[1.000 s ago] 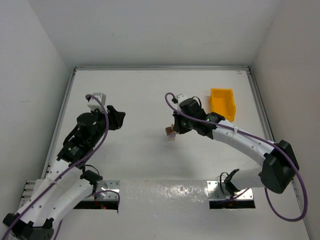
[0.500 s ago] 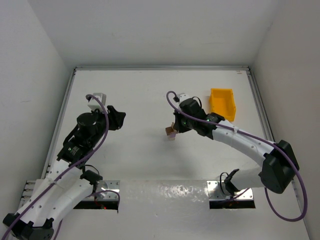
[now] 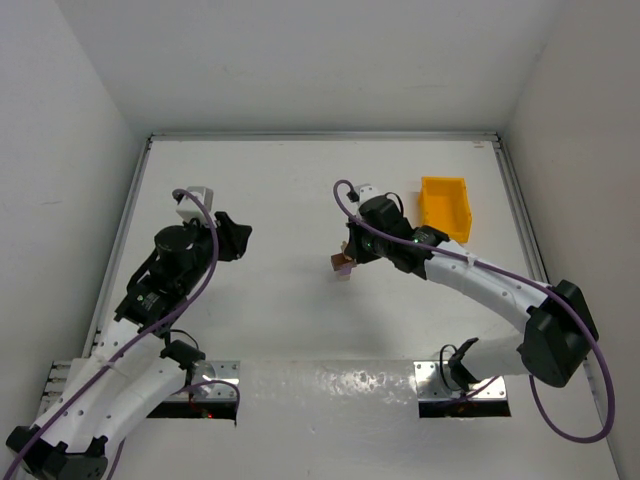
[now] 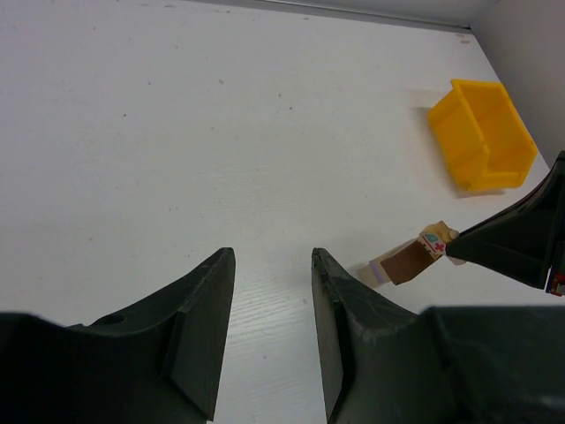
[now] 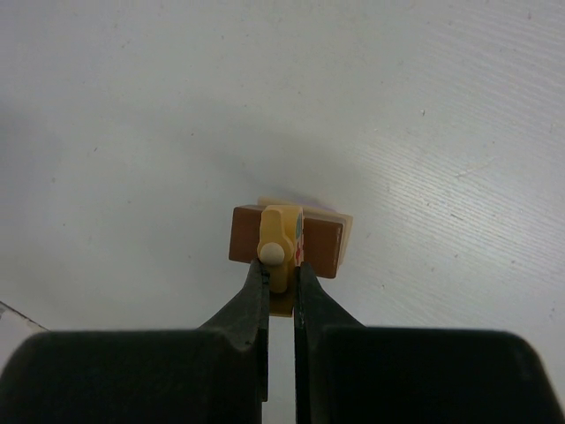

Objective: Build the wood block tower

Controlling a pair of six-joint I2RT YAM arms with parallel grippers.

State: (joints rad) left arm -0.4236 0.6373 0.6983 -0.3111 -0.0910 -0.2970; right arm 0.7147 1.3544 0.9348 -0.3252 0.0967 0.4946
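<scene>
The wood block tower (image 3: pixel 342 264) stands mid-table: a pale block at the bottom, a purple block on it, a dark reddish-brown block (image 5: pixel 285 240) on that, and a small pale tan block (image 5: pixel 280 247) with a peg and pink and green marks on top. It also shows in the left wrist view (image 4: pixel 411 259). My right gripper (image 5: pixel 281 276) is shut on the small tan block and holds it on the brown block. My left gripper (image 4: pixel 272 265) is open and empty, well left of the tower; it also shows in the top view (image 3: pixel 236 238).
A yellow plastic bin (image 3: pixel 446 206) sits at the back right, also in the left wrist view (image 4: pixel 484 134). A raised rim (image 3: pixel 320 136) borders the white table on the far side and both flanks.
</scene>
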